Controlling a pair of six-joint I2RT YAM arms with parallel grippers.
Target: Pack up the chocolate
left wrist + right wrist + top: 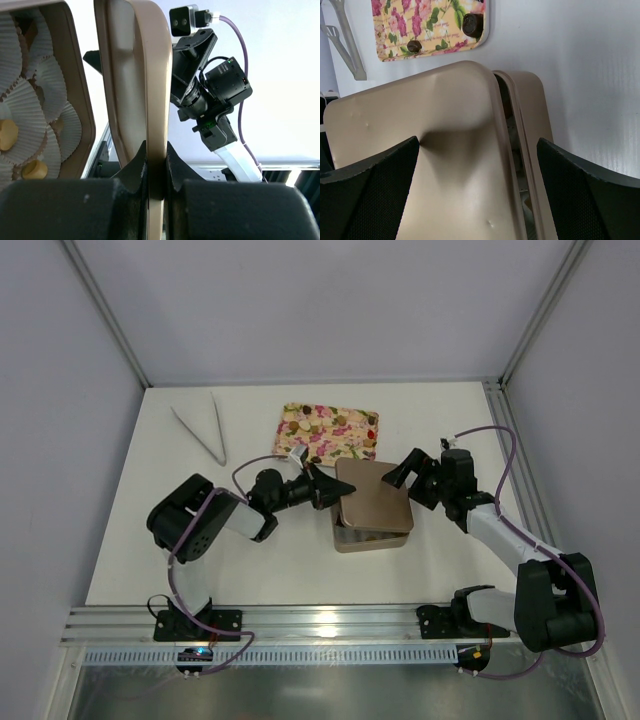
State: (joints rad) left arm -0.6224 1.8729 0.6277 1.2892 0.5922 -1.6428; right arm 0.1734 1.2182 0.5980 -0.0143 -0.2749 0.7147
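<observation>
Your left tool (156,167) pinches the lid (375,498); your right tool (402,472) is spread. Some chocolate (7,135) is in the box (82,100). I think shutting it is left.

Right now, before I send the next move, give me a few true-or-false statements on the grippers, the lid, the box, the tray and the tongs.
1. The left gripper is pinching the edge of the lid. True.
2. The right gripper is clamped on the box. False: its fingers are spread wide over the lid and hold nothing.
3. The lid is shut flat on the box. False: a gap is open, and paper cups show inside.
4. At least two dark chocolates lie on the flowered tray. True.
5. The tongs are in the box. False: they lie on the table, left of the tray.
</observation>
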